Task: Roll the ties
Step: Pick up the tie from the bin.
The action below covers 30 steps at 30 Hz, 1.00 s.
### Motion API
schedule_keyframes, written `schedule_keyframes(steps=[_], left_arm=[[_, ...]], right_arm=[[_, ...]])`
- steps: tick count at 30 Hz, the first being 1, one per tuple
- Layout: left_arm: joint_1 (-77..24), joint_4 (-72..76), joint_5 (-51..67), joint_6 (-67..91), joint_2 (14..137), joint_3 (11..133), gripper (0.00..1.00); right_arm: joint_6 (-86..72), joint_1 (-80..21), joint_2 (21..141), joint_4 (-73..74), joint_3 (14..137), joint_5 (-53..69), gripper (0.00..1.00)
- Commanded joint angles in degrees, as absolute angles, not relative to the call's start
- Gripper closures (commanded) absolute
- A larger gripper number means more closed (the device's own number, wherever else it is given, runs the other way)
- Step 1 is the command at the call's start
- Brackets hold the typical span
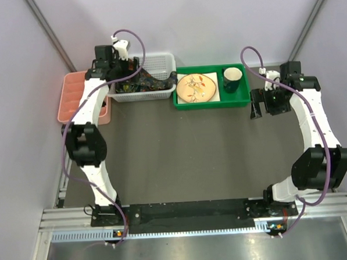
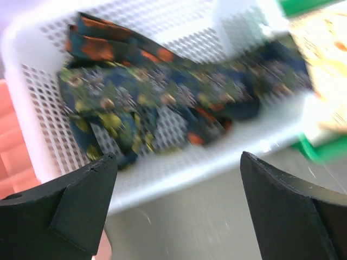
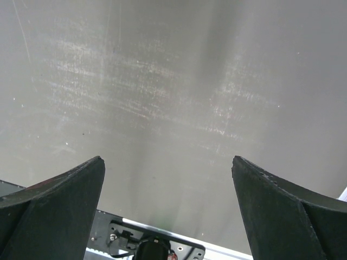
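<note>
Top view: white basket sat at about 11 o'clock on the grey table, with the ties heaped inside it, none laid out and none rolled. A pink tray lay just beside the basket at its 9 o'clock; a green tray touched or nearly touched it at 3 o'clock, carrying a plate and a dark cup. The left gripper hung over the basket's left half, likely posted there to draw a tie out. The right gripper hovered at roughly 2 o'clock on the table, just off the green tray's right end and well apart from the ties, probably kept clear until cloth reaches the open middle. Left wrist view, somewhat blurred: left gripper had its jaws spread wide with nothing between them. The ties lay crumpled across the basket floor, at 12 o'clock from the fingertips, one end draped over the right rim toward 2 o'clock. Dark cloth, green and orange print. How many ties, I could not tell. Judged: loose folds will snag on each other, so one strand needs picking near an end. Right wrist view: right gripper also had jaws wide apart and empty, over bare table only, with the base rail showing at 6 o'clock. The task looked barely begun.
</note>
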State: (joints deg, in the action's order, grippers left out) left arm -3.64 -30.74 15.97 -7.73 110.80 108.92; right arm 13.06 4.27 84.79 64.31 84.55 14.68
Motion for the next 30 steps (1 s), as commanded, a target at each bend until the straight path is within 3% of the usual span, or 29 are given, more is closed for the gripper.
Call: schedule_keyframes(steps=[1, 7, 15, 22, 30], left_arm=[[-2.46, -23.56, 8.1, -2.12, 119.43, 117.5, 0.01], [-2.2, -14.34, 1.76, 3.08, 126.12, 117.86, 0.02], [-2.28, -12.57, 14.32, 3.25, 130.87, 118.3, 0.11], [-2.55, -10.72, 7.21, 5.62, 133.5, 119.53, 0.01], [-2.72, -12.83, 1.94, 6.33, 136.67, 120.58, 0.01]], right_arm=[[13.36, 3.87, 85.95, 63.46, 87.01, 15.03, 0.01], [13.27, 3.95, 87.36, 63.37, 87.01, 14.41, 0.01], [13.71, 3.87, 88.86, 63.37, 86.84, 13.1, 0.01], [14.15, 3.95, 89.73, 63.63, 87.54, 12.75, 0.01], [14.5, 3.87, 90.7, 63.81, 88.07, 12.22, 0.01]])
